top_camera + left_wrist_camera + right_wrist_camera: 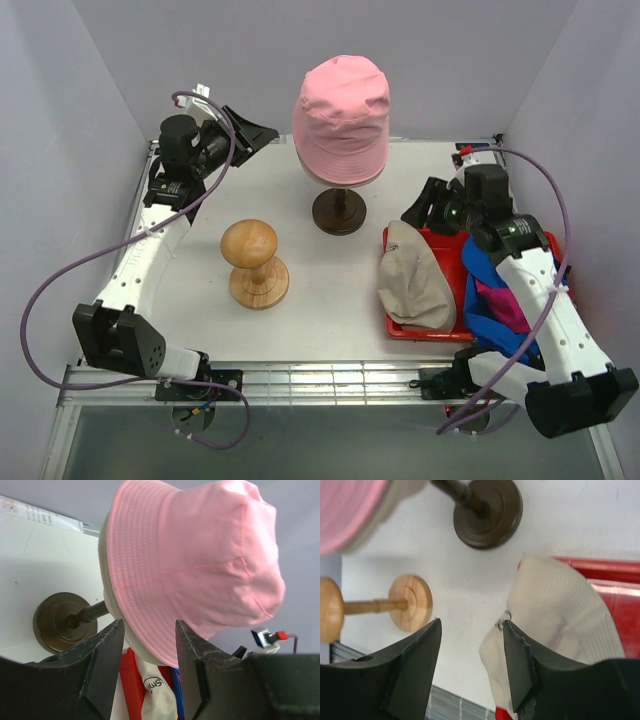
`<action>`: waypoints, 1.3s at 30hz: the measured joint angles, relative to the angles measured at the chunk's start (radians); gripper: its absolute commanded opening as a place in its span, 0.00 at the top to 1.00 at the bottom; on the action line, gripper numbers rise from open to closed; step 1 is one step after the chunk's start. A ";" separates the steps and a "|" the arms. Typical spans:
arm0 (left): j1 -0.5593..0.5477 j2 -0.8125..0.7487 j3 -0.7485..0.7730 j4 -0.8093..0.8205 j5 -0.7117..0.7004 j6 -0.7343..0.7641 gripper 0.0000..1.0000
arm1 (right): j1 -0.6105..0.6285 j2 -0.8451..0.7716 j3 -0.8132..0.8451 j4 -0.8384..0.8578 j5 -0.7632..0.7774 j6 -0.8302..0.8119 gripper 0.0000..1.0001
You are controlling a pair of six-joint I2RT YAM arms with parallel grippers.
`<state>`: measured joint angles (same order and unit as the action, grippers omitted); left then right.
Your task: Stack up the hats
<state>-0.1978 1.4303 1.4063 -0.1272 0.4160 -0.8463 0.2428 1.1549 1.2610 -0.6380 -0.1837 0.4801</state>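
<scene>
Now, fetching hat 2: left gripper (150, 667) and right gripper (470, 667) both gape empty; the right should next clamp the beige bucket hat (415, 280), frame centre-right.

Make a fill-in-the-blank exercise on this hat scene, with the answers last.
The bucket hat on the mannequin head is ____.
The beige hat lies partly in a ____ tray.
The wooden hat block wears ____ hat.
Answers: pink; red; no.
</scene>
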 measured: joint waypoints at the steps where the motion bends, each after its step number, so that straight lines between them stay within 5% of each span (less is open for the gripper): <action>1: 0.000 -0.021 -0.008 0.000 0.000 0.000 0.44 | 0.029 -0.050 -0.049 -0.024 0.018 -0.009 0.41; 14: 0.000 -0.190 -0.152 -0.025 0.010 -0.015 0.44 | 0.267 -0.384 -0.392 -0.186 0.221 0.044 0.39; 30: 0.000 -0.254 -0.203 -0.052 0.010 -0.008 0.44 | 0.349 -0.354 -0.530 -0.120 0.298 0.080 0.39; 33: 0.000 -0.254 -0.204 -0.057 0.010 -0.003 0.44 | 0.356 -0.324 -0.542 -0.085 0.301 0.070 0.52; 34: 0.000 -0.254 -0.204 -0.058 0.010 -0.002 0.44 | 0.359 -0.317 -0.542 -0.078 0.301 0.066 0.68; 37: 0.000 -0.254 -0.204 -0.062 0.010 0.001 0.44 | 0.362 -0.303 -0.533 -0.072 0.307 0.057 0.92; 39: 0.000 -0.254 -0.204 -0.064 0.010 0.001 0.44 | 0.362 -0.298 -0.493 -0.098 0.320 0.054 0.92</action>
<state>-0.1978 1.1759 1.2026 -0.1909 0.4263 -0.8452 0.6044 0.8574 0.7677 -0.7361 0.1368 0.5343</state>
